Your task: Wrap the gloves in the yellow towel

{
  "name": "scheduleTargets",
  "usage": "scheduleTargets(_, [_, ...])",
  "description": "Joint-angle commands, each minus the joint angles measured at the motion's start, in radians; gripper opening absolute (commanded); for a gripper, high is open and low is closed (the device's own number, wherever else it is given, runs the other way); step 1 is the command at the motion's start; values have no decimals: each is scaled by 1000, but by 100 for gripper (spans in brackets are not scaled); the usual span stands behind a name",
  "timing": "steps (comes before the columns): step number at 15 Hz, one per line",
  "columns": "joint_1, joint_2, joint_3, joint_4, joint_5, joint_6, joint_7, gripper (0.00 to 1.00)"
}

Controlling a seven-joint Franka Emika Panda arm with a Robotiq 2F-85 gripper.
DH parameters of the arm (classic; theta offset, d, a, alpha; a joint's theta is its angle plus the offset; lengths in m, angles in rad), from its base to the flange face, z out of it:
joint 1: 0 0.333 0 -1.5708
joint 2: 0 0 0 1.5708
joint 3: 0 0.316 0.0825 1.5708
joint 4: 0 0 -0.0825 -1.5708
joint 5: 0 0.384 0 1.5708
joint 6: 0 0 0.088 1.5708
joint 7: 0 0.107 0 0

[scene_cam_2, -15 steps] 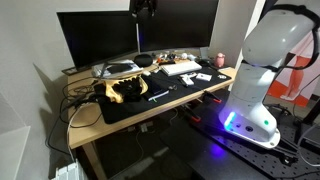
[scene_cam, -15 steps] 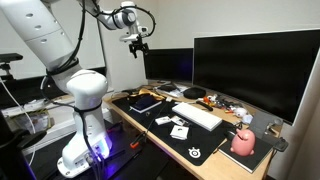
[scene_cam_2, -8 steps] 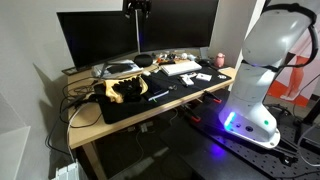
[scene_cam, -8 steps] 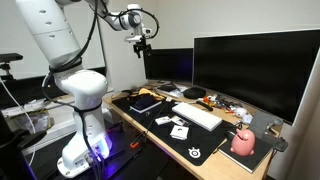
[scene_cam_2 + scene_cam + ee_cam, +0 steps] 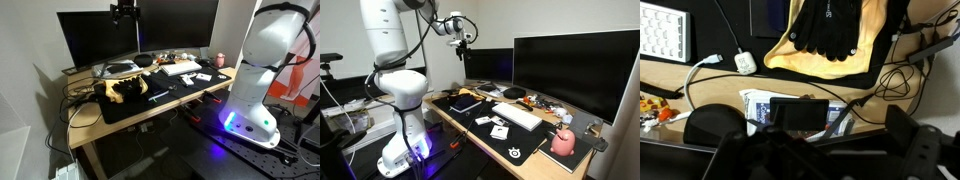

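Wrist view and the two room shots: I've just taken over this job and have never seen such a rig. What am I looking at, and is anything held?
The white machine is a single robot arm standing beside the desk. Its tool hangs high above the desk, open and holding nothing.

Two pictures come from cameras standing in the room and show the desk from different sides. The third comes from a camera on the arm's wrist, looking down. The dark blur along its bottom edge is the tool itself.

On the desk are a black mat, a white keyboard, cables and small clutter, with monitors behind. The yellow towel lies spread out with the black gloves on top of it, not yet wrapped.
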Motion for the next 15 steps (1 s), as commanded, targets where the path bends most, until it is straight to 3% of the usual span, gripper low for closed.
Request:
scheduleTargets(1, [33, 85, 11, 70, -70, -5, 88, 100])
scheduleTargets(8, [104, 210, -6, 115, -193, -25, 162, 100])
scheduleTargets(10, [107, 231, -7, 131, -169, -44, 102, 100])
scheduleTargets(15, [111, 220, -15, 93, -164, -3, 122, 100])
